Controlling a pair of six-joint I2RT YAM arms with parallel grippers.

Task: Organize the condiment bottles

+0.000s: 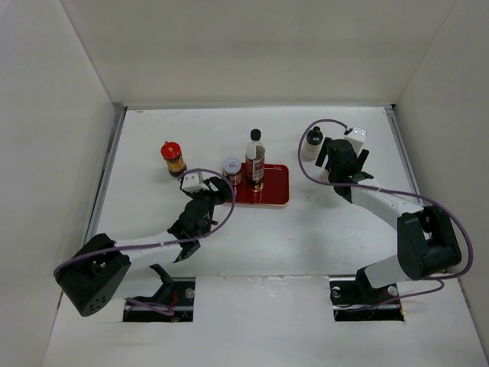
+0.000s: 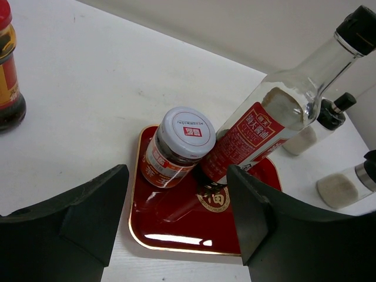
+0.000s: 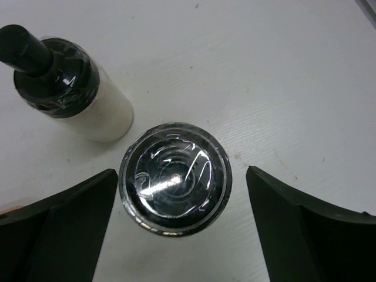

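The tall clear dark-sauce bottle (image 1: 255, 159) and the pale-lidded red-label jar (image 1: 232, 170) stand side by side on the red tray (image 1: 275, 191). My left gripper (image 1: 220, 191) is open and empty just in front of the tray's left edge; its wrist view shows the jar (image 2: 179, 147) and the bottle (image 2: 276, 111) beyond the gripper (image 2: 178, 197). The red-lidded yellow jar (image 1: 173, 157) stands alone at the left. My right gripper (image 3: 181, 176) is open directly above the grey-lidded shaker (image 3: 175, 178), one finger on each side, not touching. The white black-capped bottle (image 1: 312, 143) stands beside it.
White walls enclose the table on the left, back and right. The right arm's purple cable (image 1: 306, 145) loops past the white bottle. The red-lidded jar (image 2: 9, 76) and the shaker (image 2: 346, 185) show at the edges of the left wrist view.
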